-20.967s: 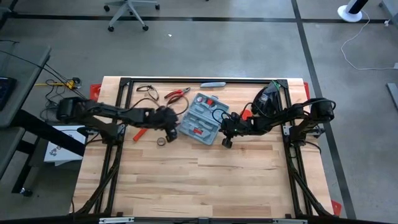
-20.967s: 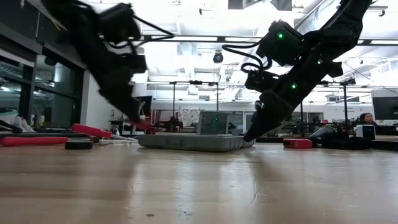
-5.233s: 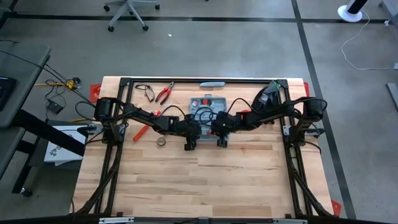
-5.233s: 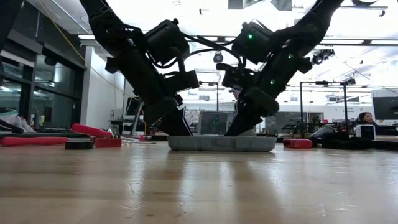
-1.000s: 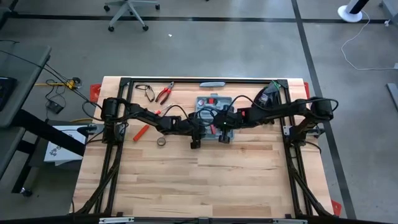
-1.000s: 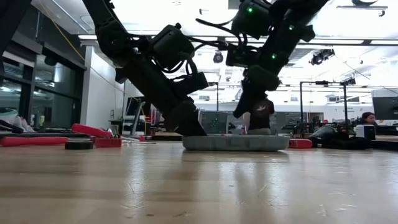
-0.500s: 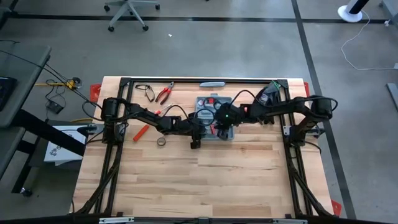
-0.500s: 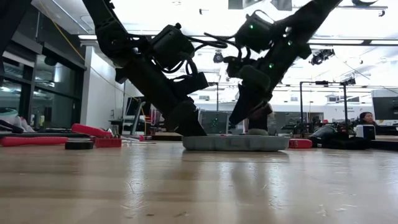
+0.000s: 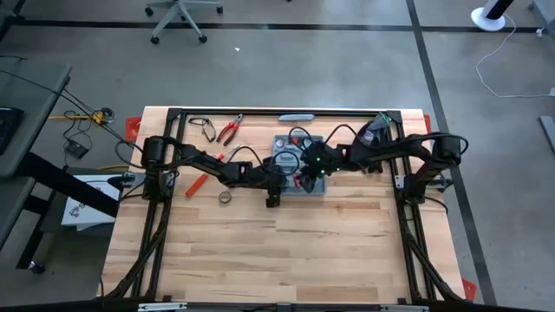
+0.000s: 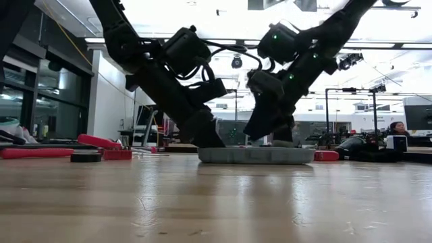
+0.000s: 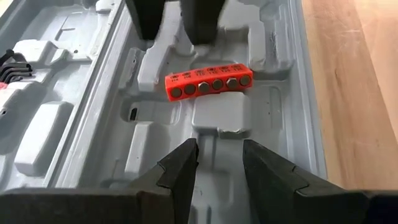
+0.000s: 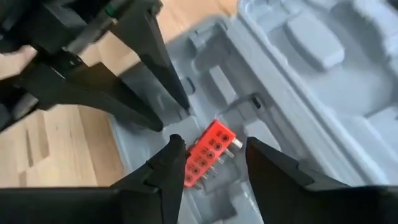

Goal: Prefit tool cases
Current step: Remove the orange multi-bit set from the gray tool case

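The grey tool case (image 9: 287, 143) lies open and flat on the table's far middle, low and wide in the low view (image 10: 256, 155). A red bit holder (image 11: 208, 81) lies in one of the moulded slots inside the case (image 11: 74, 137). My right gripper (image 12: 214, 142) hangs open just above the holder (image 12: 205, 155), one finger on either side, slanting down from the right (image 9: 303, 179). My left gripper (image 11: 219, 152) is open and slants down from the left into the case's near part (image 9: 274, 185), opposite the right gripper's fingers (image 11: 199, 25). My left gripper has its open fingertips (image 12: 181, 107) down at the moulded inside of the case, near its near-left wall (image 12: 134, 134). It slants down from the table's left. Whether the fingertips touch the plastic I cannot tell.
Black hex keys (image 11: 12, 62) sit in the case's other half. Red pliers (image 9: 228, 130), a red-handled tool (image 9: 195, 184), a tape roll (image 9: 225, 198) and a grey knife (image 9: 297, 116) lie around it. A black bag (image 9: 373, 139) stands at the far right. Bare wood (image 9: 277, 251) fills the near half.
My right gripper has risen slightly and moved a little toward the table's left. It has rolled about its own line and spread its fingers from shut to open. My left gripper has come down and opened partway, and the case has shifted.
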Controlling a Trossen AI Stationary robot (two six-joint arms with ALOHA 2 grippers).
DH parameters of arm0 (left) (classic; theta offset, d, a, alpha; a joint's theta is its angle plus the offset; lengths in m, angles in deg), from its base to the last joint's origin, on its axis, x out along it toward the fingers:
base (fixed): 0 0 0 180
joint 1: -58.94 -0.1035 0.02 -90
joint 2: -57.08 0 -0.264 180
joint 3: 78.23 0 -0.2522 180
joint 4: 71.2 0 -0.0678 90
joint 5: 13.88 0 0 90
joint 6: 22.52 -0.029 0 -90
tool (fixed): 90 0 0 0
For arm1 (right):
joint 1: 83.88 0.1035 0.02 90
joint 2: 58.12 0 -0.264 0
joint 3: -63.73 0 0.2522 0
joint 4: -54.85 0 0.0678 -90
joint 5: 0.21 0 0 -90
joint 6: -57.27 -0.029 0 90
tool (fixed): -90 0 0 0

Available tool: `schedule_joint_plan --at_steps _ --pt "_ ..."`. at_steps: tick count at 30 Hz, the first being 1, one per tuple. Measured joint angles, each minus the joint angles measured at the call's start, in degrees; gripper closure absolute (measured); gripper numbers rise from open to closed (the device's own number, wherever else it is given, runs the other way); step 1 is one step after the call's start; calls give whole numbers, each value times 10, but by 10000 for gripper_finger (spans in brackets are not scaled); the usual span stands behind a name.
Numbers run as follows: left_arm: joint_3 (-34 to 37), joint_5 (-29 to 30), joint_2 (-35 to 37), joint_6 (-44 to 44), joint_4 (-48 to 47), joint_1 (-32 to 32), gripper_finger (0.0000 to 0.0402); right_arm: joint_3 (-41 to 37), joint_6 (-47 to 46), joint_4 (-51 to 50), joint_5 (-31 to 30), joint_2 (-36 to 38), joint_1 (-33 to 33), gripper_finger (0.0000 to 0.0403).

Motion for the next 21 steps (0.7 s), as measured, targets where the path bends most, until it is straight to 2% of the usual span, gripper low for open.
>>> schedule_joint_plan --at_steps 5,21 --pt "0 -6 0 10 10 2 275 0 -33 0 -2 -24 -1 244" --pt "-1 -6 0 10 15 2 275 0 -79 23 7 -38 0 244"
